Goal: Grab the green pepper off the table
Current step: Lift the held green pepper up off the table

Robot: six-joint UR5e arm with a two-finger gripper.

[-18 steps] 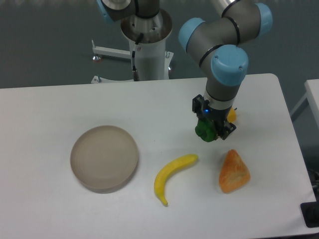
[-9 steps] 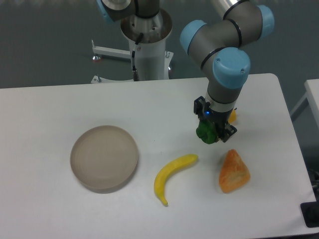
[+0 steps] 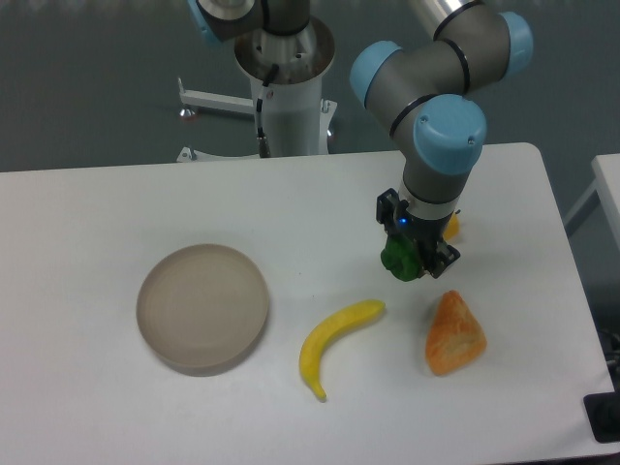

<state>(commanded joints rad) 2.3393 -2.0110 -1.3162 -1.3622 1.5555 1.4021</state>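
My gripper was clamped on the green pepper, fingers pinching it from both sides, right of centre in the air over the table, above the banana and the orange-brown object. I judged the grasp made and the lift in hand. Next move called for a straight rise, grip firm, keeping away from the banana.

Bright, even light from overhead, and a slightly soft picture.

The white table nearly washes out, shadows stay faint and short beneath the plate and banana, the floor behind sits dim, and fine detail looks a little smeared.
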